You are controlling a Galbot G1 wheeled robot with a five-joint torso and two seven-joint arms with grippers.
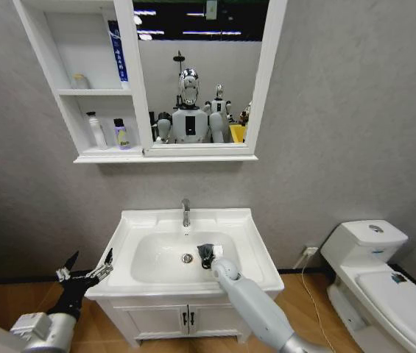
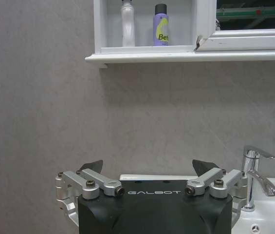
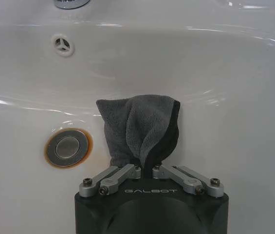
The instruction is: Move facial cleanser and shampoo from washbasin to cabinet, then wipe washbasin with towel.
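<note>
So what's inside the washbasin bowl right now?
Inside the washbasin: the drain and the towel, pinched by the right gripper. The porcelain beneath the towel is covered.

The white rectangular ceramic washbasin (image 1: 255, 250) sits on a vanity against the grey wall, with an oval bowl, a round metal drain (image 3: 67, 146) ringed by a rusty stain, and a chrome tap (image 1: 186, 212) at its back rim. Inside the bowl, just beside the drain, the small dark grey folded towel (image 3: 139, 130) is bunched and pressed against the bowl's surface. Above, the white wall-hung cabinet (image 1: 68, 92) of open shelves joins a white-framed mirror; on its lowest shelf stand upright a white bottle (image 1: 96, 130) and a purple bottle with a black cap (image 1: 121, 134), side by side.
</note>
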